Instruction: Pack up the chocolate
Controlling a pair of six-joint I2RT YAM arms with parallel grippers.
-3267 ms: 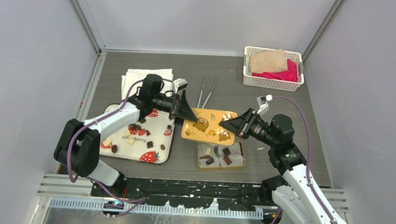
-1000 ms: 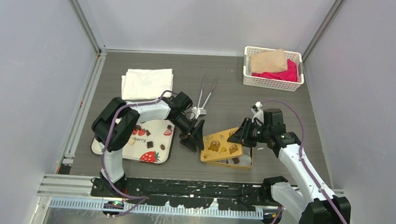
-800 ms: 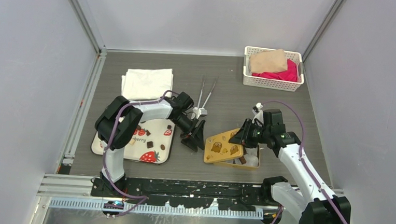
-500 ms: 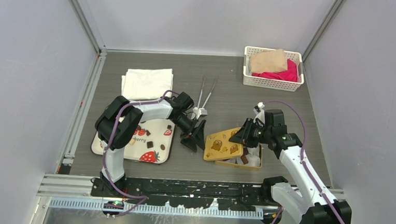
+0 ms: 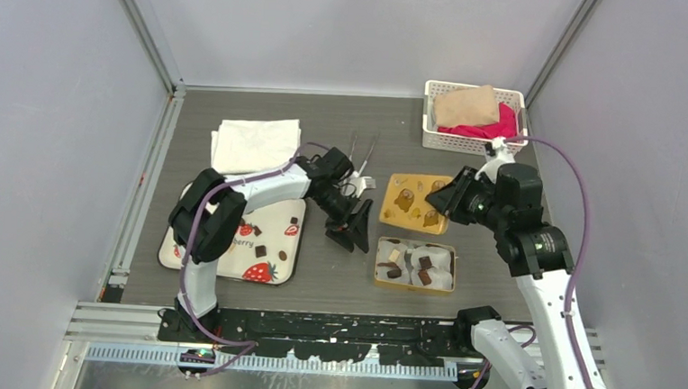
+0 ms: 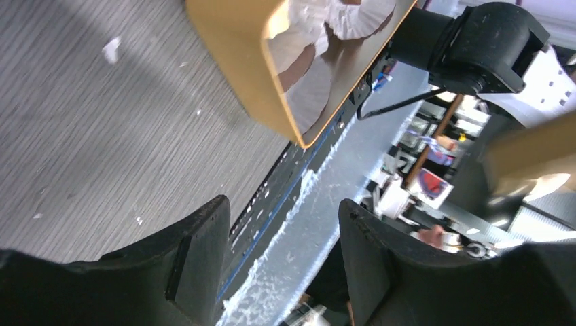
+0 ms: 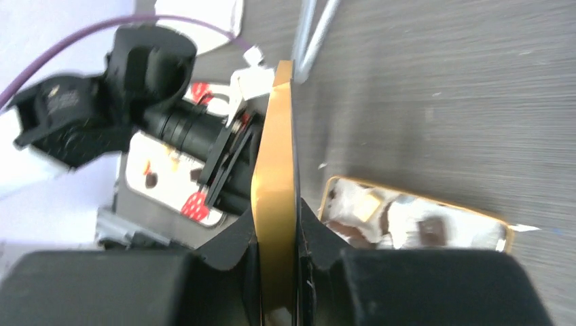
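Quick notes on the chocolate (image 5: pixel 261 251), fwiw. Part of it is seen loose on the strawberry tray (image 5: pixel 228 264), toward the near-left corner of the counter (image 5: pixel 317 279). A few pcs are already sat in paper cups inside the gold tin (image 5: pixel 413 289), close to the near edge, right of centre.

The pcs are judged tiny, v. light and stiff, but prob. brittle at the corners and easily scuffed. Surfaces look smooth, so one could be popped out sideways by a hard pinch. Squares are best taken across two flat opposite sides, low down, w/ gentle pressure. Less flat face is offered by rounds and hearts, so more care w/ centring would be needed. Nothing looks stacked on the tray, so each pc can prob. be reached from above w/o a neighbour being bumped.

The left gripper (image 5: pixel 352 234) is hung just beside the tin's left end, jaws released, nothing between them. The right gripper (image 5: pixel 446 197) is raised over the counter between the tin and the far-right corner. Its jaws are clenched on the edge of the bear lid (image 5: pixel 412 201), which is held well clear of the tin, so the tin is left open for loading. Tongs (image 5: pixel 358 155) are laid farther back, toward the far edge, w/ nothing gripping them.
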